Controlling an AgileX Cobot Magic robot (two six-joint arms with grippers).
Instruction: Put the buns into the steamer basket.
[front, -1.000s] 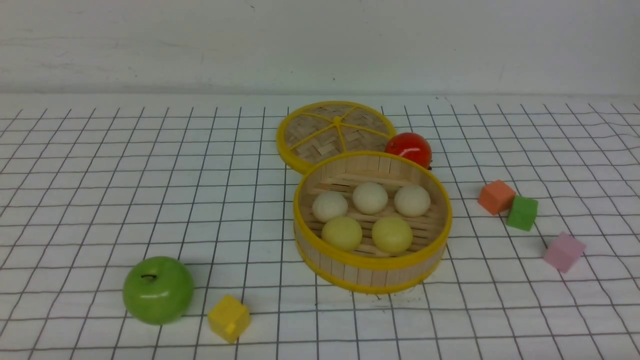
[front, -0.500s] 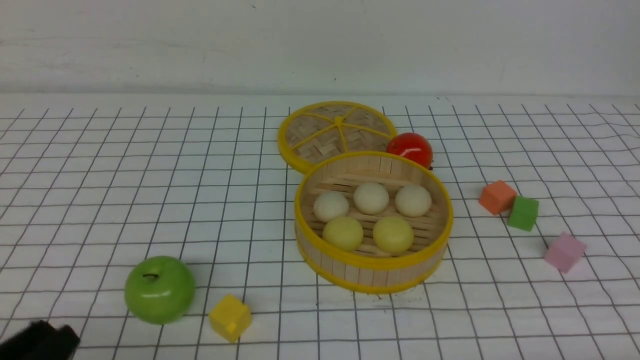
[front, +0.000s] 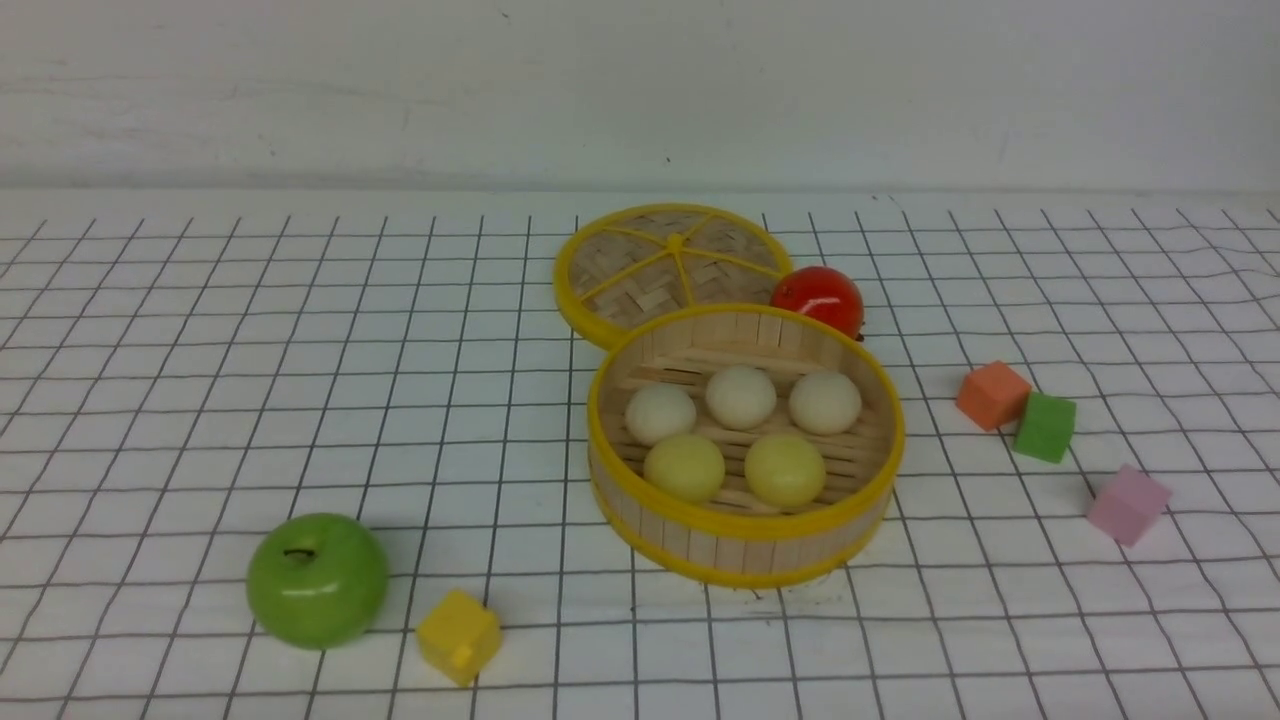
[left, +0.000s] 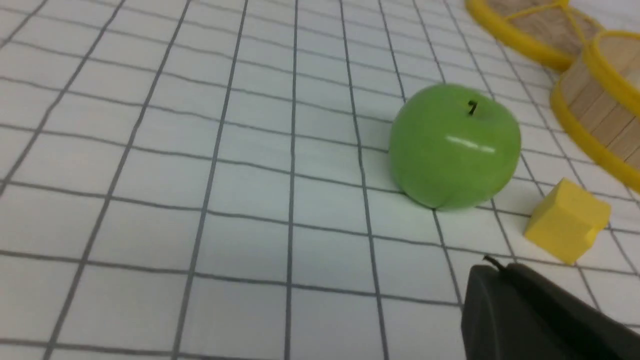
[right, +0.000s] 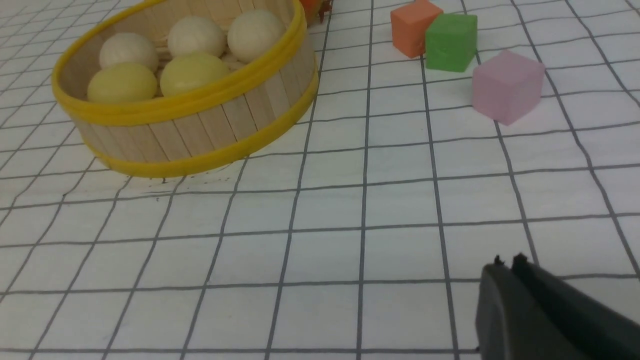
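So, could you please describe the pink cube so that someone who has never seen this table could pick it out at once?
Start at the steamer basket holding the buns and look to the robot's right, where three small cubes lie on the gridded cloth. The orange cube and green cube touch; the pink cube sits apart, nearer the robot and furthest right, the only pale pink one.

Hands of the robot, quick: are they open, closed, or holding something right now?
Left hand: closed, holding nothing.
Right hand: closed, holding nothing.
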